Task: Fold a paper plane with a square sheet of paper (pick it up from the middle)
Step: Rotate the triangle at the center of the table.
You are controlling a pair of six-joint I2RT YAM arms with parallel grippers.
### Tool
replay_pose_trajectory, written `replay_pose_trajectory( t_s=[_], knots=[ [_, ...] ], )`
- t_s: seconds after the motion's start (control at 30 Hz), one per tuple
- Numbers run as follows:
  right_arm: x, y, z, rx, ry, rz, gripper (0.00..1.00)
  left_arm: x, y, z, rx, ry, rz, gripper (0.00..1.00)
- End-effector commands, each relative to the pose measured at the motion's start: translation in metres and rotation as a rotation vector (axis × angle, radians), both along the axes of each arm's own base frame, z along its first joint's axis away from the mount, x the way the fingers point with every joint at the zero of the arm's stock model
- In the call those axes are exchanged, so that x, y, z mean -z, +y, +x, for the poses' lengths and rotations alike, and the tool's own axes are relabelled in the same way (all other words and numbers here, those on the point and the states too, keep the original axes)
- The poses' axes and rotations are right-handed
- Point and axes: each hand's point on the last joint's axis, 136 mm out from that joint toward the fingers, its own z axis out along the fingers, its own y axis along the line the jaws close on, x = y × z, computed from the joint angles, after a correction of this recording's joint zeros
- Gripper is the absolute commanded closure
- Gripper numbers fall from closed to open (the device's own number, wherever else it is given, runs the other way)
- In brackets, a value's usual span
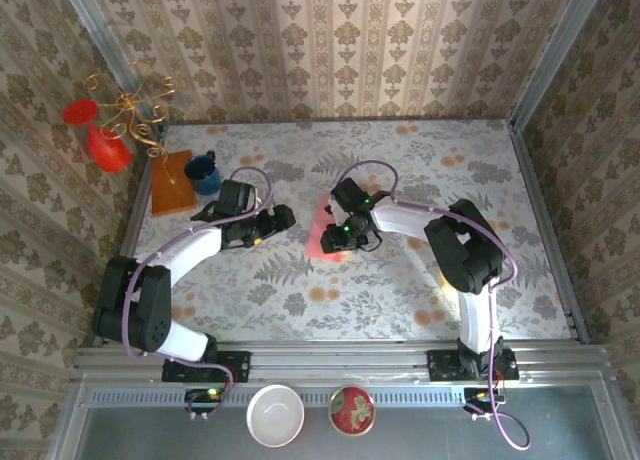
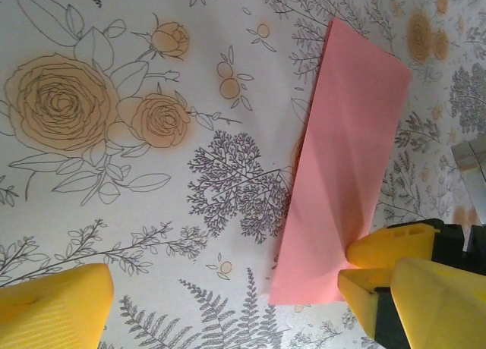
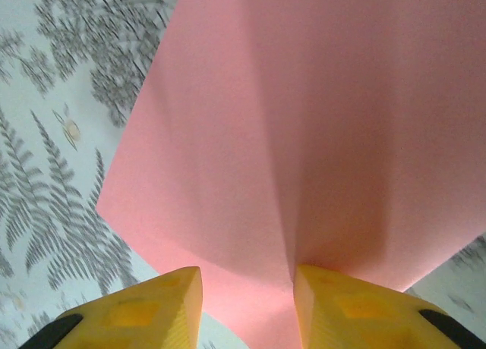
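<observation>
Straddling a crease in the pink sheet of paper (image 3: 304, 136): right gripper (image 3: 247, 292).
Grip cannot be told; left gripper (image 2: 250, 277) stands wide apart, empty.

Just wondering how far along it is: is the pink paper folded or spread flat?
Folded: the pink paper lies as a narrow strip, not a square, with creases crossing it.

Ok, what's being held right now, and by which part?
The left gripper is open and empty. The right gripper straddles a crease at the edge of the thin salmon-pink paper sheet; whether it grips cannot be told.
</observation>
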Motion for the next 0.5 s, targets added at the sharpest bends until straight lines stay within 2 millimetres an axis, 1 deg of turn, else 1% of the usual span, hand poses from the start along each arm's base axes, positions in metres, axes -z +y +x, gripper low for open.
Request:
replay_pose_trajectory(
  t_s=[0.0,0.07,0.13,0.2,0.27,0.3,0.33,0.4,0.47],
  knots=[
    [-0.032,0.000,0.000,0.007,-0.047,0.058,0.58,0.001,-0.007,-0.003,0.031,0.005,-0.030,0.05],
    [-0.048,0.002,0.012,0.137,-0.052,0.110,0.55,0.001,-0.014,-0.006,0.042,0.020,-0.042,0.06],
    [-0.051,0.000,0.021,0.274,-0.035,0.143,0.54,0.004,-0.021,-0.011,0.049,0.046,-0.052,0.07],
    [-0.051,0.002,0.025,0.353,-0.020,0.186,0.55,0.007,-0.029,-0.016,0.054,0.075,-0.063,0.08],
    [-0.046,0.001,0.026,0.391,-0.012,0.208,0.55,0.011,-0.041,-0.022,0.070,0.106,-0.080,0.10],
    [-0.043,-0.002,0.027,0.405,-0.003,0.200,0.57,0.013,-0.043,-0.022,0.066,0.121,-0.084,0.11],
    [-0.038,-0.007,0.028,0.424,0.011,0.187,0.58,0.015,-0.054,-0.029,0.092,0.138,-0.085,0.13],
    [-0.028,-0.017,0.031,0.464,0.043,0.167,0.59,0.019,-0.064,-0.033,0.105,0.167,-0.087,0.17],
    [-0.020,-0.021,0.033,0.483,0.071,0.188,0.60,0.024,-0.073,-0.037,0.115,0.199,-0.090,0.22]
  ],
)
